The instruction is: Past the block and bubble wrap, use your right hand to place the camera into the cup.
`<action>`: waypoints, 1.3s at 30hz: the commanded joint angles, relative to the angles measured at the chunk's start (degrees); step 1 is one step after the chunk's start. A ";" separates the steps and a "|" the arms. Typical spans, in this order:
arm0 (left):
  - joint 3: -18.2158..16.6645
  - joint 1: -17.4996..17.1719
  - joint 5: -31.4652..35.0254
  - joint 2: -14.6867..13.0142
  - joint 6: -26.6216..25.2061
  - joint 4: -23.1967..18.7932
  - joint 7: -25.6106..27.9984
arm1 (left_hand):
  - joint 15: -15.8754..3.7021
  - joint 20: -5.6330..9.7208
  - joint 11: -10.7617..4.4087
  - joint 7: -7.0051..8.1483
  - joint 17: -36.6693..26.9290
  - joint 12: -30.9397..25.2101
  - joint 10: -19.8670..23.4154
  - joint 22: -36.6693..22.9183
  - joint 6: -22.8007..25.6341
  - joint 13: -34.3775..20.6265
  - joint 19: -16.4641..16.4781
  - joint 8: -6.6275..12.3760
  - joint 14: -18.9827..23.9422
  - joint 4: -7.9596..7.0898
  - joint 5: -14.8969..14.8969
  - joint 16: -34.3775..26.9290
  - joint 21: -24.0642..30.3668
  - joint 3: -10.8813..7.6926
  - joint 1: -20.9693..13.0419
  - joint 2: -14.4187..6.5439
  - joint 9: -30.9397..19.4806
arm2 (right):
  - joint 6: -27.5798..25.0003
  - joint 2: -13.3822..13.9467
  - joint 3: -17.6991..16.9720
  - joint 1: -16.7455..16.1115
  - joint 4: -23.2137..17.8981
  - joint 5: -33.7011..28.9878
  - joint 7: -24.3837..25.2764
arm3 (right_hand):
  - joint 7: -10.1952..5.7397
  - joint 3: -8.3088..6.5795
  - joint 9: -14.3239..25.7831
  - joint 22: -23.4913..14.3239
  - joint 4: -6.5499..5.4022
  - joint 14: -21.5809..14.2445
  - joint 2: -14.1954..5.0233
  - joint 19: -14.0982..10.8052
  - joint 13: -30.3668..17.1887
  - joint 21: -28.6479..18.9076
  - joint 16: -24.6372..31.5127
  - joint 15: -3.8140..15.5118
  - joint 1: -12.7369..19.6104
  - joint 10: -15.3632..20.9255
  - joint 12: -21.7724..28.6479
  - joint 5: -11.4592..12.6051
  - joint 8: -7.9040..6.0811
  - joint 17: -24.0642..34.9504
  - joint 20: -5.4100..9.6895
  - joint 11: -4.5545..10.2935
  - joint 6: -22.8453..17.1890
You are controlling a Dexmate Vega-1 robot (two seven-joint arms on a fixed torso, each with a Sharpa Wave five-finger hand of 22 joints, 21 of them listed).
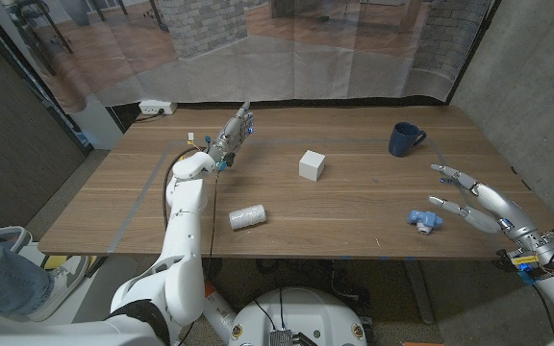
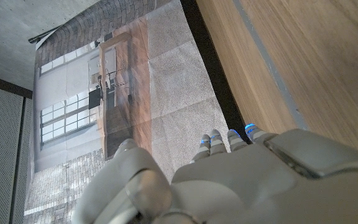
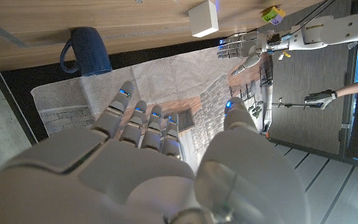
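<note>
Two hands, one target: the small blue camera (image 1: pixel 423 220) lies on the bench just left of the right hand (image 1: pixel 479 203), whose spread fingers (image 1: pixel 447 174) hold nothing; the cup (image 1: pixel 405 139) stands beyond.

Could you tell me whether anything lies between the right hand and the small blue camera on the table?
No. In the head view, only bare wood separates the open right hand from the camera.

Lighting: even, bright, diffuse overhead. Table (image 1: pixel 354 207): soft shadows, mild sheen toward 12 o'clock. Wrist views: near hands blurred. Head view: edges bowed.
</note>
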State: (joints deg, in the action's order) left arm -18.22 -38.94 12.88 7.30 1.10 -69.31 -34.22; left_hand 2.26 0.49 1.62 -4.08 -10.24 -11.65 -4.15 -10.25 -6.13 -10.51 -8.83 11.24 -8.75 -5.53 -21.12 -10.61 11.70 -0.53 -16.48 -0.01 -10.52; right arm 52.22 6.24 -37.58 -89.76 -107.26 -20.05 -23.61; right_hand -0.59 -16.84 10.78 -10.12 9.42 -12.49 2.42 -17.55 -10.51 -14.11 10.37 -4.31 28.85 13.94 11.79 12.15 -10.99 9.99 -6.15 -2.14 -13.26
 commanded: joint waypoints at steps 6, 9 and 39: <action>-0.44 1.13 -0.28 -0.64 0.70 2.54 -0.37 | -0.08 -0.75 -0.22 0.00 -0.31 -0.02 -0.39 -0.19 0.45 -0.24 -0.14 0.20 0.07 -0.05 0.31 -0.19 -0.17 0.34 -0.60 -0.45 -0.23 | 0.27 -0.60 -0.98 -0.44 -3.35 -10.21 4.54 | 0.48 -0.44 0.27 -0.10 0.39 0.41 0.53 -0.62 -0.25 0.53 -0.06 -0.59 2.33 0.35 0.37 0.85 -0.46 0.12 -2.12 -1.64 -0.36; -0.53 1.25 -0.28 -0.77 0.74 2.77 -0.41 | -0.06 -0.81 -0.23 0.06 -0.31 -0.06 -0.30 -0.19 0.53 -0.24 -0.17 0.22 0.03 -0.05 0.32 -0.17 -0.18 0.40 -0.62 -0.47 -0.23 | 0.29 -0.56 -1.09 -0.46 -3.97 -12.26 5.43 | -0.15 -0.41 0.27 -0.11 0.31 0.53 0.97 -1.53 -0.25 0.47 -0.05 -0.56 2.98 -0.10 0.22 1.06 -0.32 0.13 -3.63 -1.63 0.00; -1.48 2.67 -0.73 -1.65 1.84 5.38 -0.60 | -0.14 -1.29 -0.33 0.24 -0.31 -0.11 -0.13 -0.21 0.81 -0.24 -0.27 0.24 0.18 -0.06 0.38 -0.22 -0.16 0.89 -0.79 -0.67 -0.23 | -7.41 1.24 0.40 -4.50 -13.43 -26.69 9.96 | -2.11 0.73 0.34 -0.13 -0.75 2.79 3.90 -3.90 -0.23 1.90 -0.45 -2.38 4.66 -1.57 -0.09 2.12 -0.29 0.29 -6.37 -2.19 0.41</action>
State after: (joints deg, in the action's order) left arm -19.39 -36.74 12.29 5.92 2.65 -64.76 -34.74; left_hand 2.26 -0.53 1.62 -4.09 -10.24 -11.64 -4.15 -10.25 -5.52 -10.51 -9.24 11.24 -8.75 -5.54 -20.73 -10.61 11.70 -0.06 -17.01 -0.54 -10.52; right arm 47.85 6.77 -37.89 -92.77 -117.48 -42.46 -14.92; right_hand -2.29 -16.27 10.78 -10.13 8.84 -10.20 5.76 -22.02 -10.51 -12.49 9.94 -6.75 33.62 12.83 11.98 14.09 -11.31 9.99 -12.51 -4.32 -12.71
